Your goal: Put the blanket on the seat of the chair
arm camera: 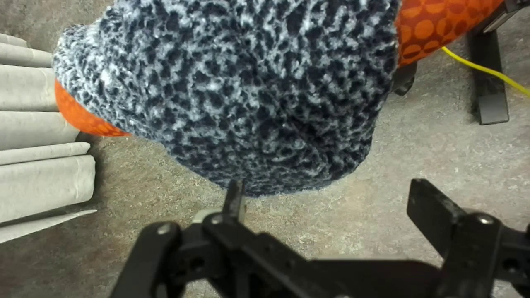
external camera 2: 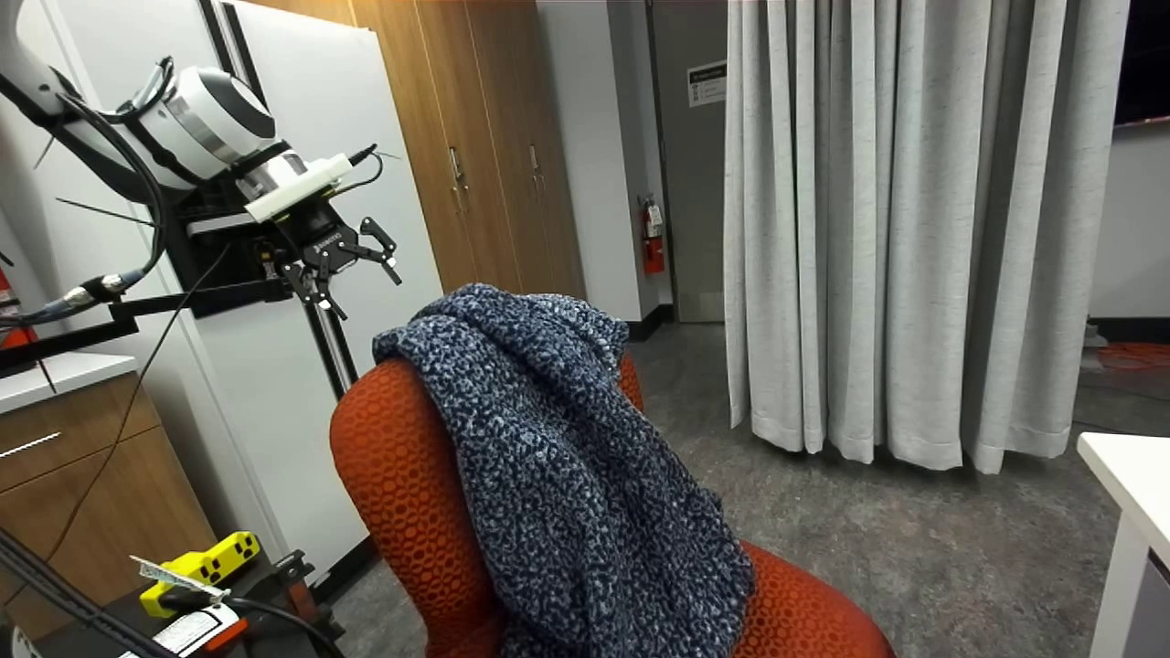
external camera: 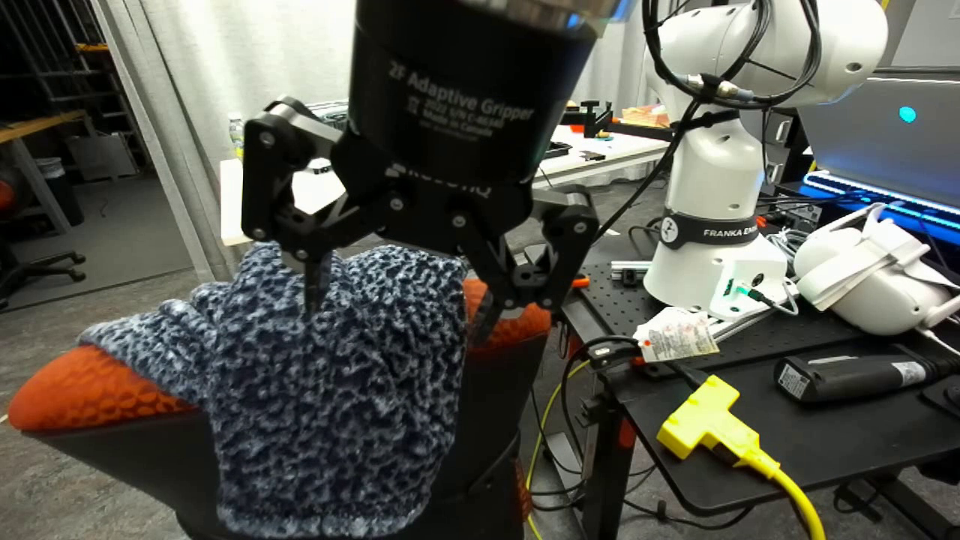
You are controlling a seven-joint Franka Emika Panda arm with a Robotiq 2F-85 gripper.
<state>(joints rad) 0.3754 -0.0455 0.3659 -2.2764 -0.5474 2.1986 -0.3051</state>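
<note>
The speckled navy-and-white blanket (external camera: 337, 420) is draped over the back of the orange-red chair (external camera: 90, 390). In an exterior view the blanket (external camera 2: 594, 484) hangs down the front of the chair's backrest (external camera 2: 393, 457), and its lower part reaches the orange seat (external camera 2: 818, 608). My gripper (external camera: 396, 322) is open and empty. In an exterior view the gripper (external camera 2: 370, 297) is up and behind the backrest, apart from the blanket. In the wrist view the fingers (arm camera: 327, 184) are spread over floor, just beyond the hanging edge of the blanket (arm camera: 256, 91). The blanket's lowest end is cut off.
A black table (external camera: 750, 450) beside the chair holds the robot base, a yellow power splitter (external camera: 709, 424), cables and a white headset (external camera: 870, 277). A white table (external camera 2: 1133, 484) and grey curtains (external camera 2: 896, 228) stand beyond the chair. A yellow cable (arm camera: 484, 70) runs along the floor.
</note>
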